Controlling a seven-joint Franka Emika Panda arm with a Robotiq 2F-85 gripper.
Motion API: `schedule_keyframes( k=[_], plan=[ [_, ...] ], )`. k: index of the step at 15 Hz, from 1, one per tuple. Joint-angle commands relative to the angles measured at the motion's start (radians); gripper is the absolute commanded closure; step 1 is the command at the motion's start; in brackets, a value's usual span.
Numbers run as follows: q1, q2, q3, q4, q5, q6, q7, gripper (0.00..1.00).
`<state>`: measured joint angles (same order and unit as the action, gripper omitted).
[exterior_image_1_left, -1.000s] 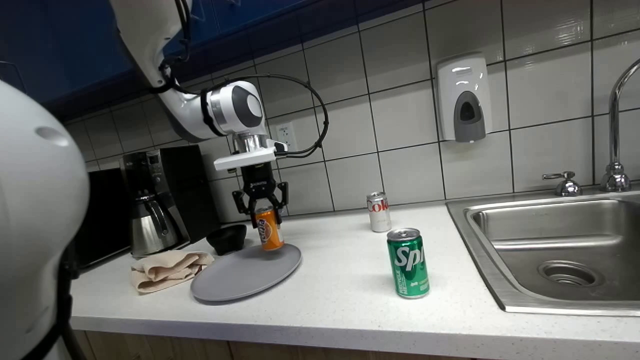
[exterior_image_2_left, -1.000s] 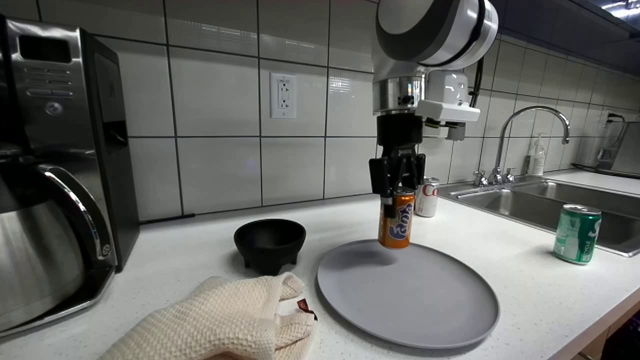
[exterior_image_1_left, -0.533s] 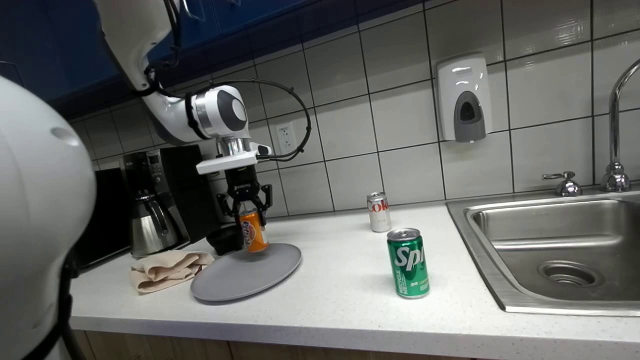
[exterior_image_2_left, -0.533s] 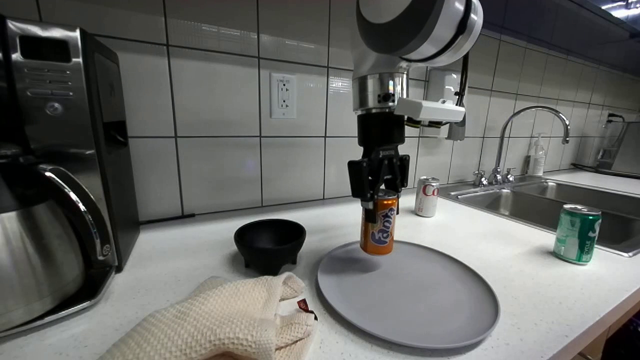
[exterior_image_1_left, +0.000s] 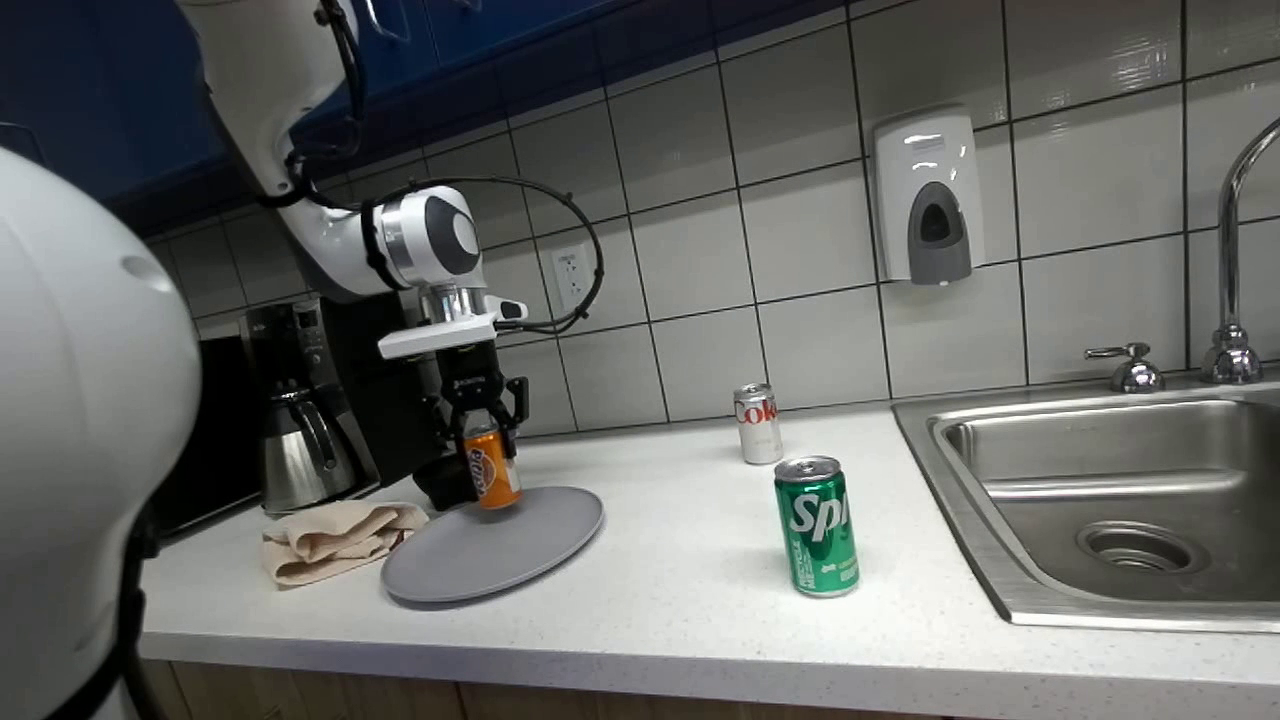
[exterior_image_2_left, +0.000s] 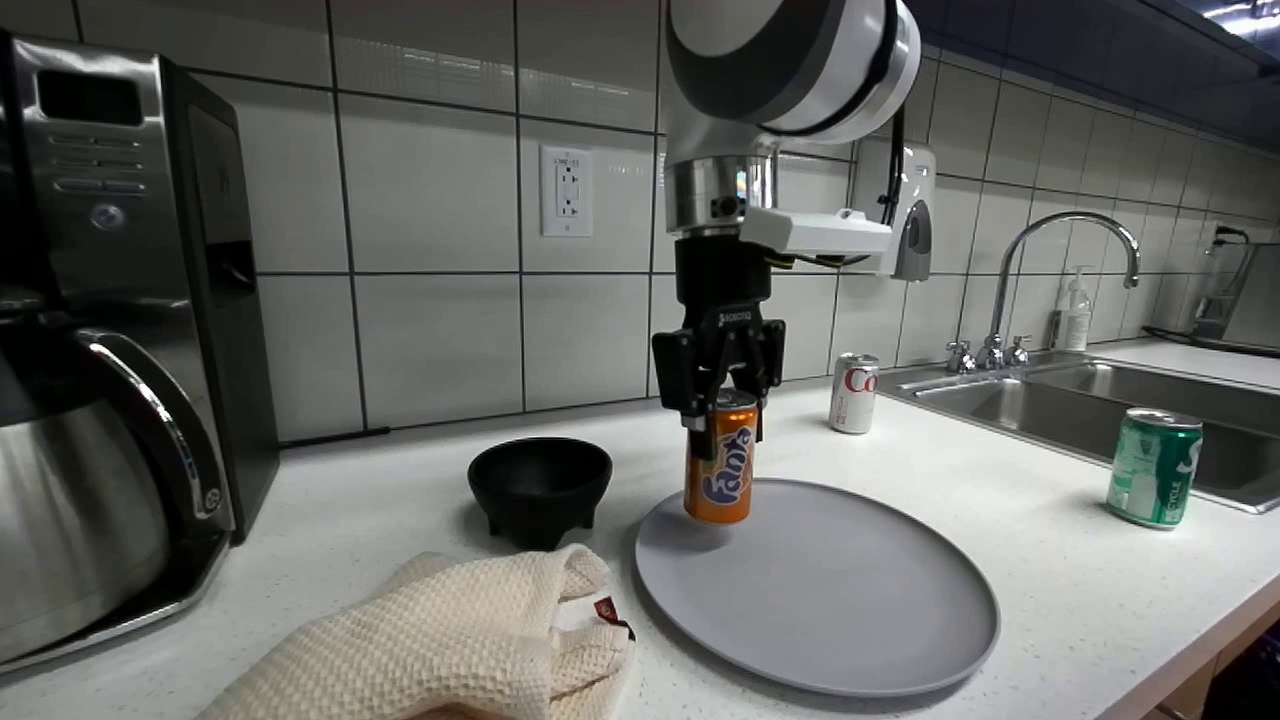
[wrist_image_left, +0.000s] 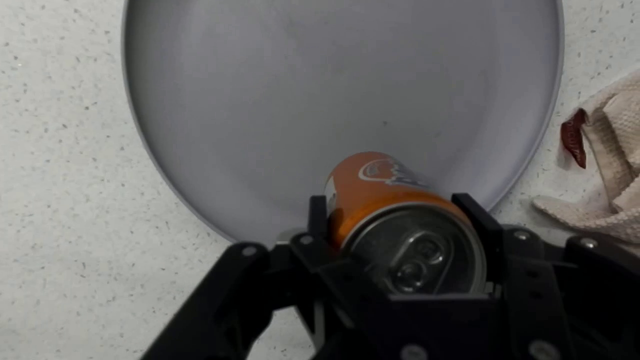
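An orange Fanta can (exterior_image_2_left: 728, 485) is clasped between the black fingers of my gripper (exterior_image_2_left: 731, 432), close to upright. It sits low over the back part of a round grey plate (exterior_image_2_left: 840, 600); I cannot tell whether its base touches the plate. From above, the wrist view shows the can's top (wrist_image_left: 425, 260) with its pull tab, a finger on either side, and the plate's bare surface (wrist_image_left: 325, 75) beyond. Part of the lid is hidden by the gripper body. A black footed bowl (exterior_image_2_left: 540, 490) stands near the plate, and a beige cloth (exterior_image_2_left: 450, 630) lies beside it.
A green Sprite can (exterior_image_1_left: 818, 530) and a silver Coke can (exterior_image_1_left: 758, 425) stand on the white counter. Beyond them is a steel sink (exterior_image_1_left: 1120, 500) with a faucet (exterior_image_1_left: 1232, 300). A coffee maker (exterior_image_2_left: 120, 300) stands near the bowl, against the tiled wall.
The gripper, still holding the Fanta can, has moved left in both exterior views and come down closer to the plate. Bowl, cloth, plate and the other cans have stayed put.
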<state>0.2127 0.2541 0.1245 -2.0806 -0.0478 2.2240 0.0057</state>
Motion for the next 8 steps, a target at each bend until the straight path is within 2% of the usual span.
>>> schedule_keyframes(
  k=[1, 8],
  plan=[
    [0.01, 0.033, 0.009, 0.054, -0.03, -0.028, 0.054, 0.62],
    [0.026, 0.077, 0.005, 0.085, -0.031, -0.028, 0.078, 0.62]
  ],
)
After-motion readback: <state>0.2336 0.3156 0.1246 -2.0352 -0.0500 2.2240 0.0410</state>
